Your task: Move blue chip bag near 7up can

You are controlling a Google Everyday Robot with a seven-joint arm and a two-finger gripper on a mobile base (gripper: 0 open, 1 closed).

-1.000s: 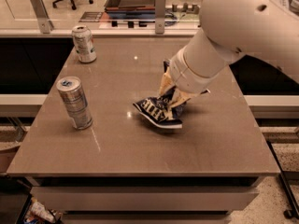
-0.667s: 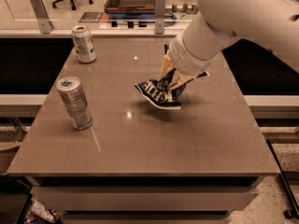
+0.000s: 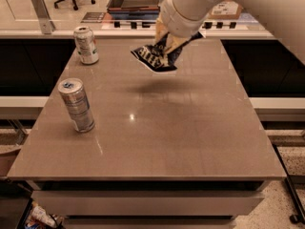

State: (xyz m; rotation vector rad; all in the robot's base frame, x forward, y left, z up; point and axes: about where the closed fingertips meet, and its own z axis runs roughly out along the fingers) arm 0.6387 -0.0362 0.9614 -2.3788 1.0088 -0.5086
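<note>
One gap counted: the 7up can stood at the far-left corner of the tabletop, left of the blue chip bag gripped aloft by the pincer.

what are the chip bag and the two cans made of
Blue chip bag, held above the table by the gripper: likely thin foil or plastic film; it hangs crumpled. 7up can and slim can: metal, probably aluminium; silvery sides with a sheen.

- The gripper, clutching the blue chip bag, hangs over the table, far middle.
- Bare surface from there to the 7up can.
- A slim silver can stands aside, front left.
</note>
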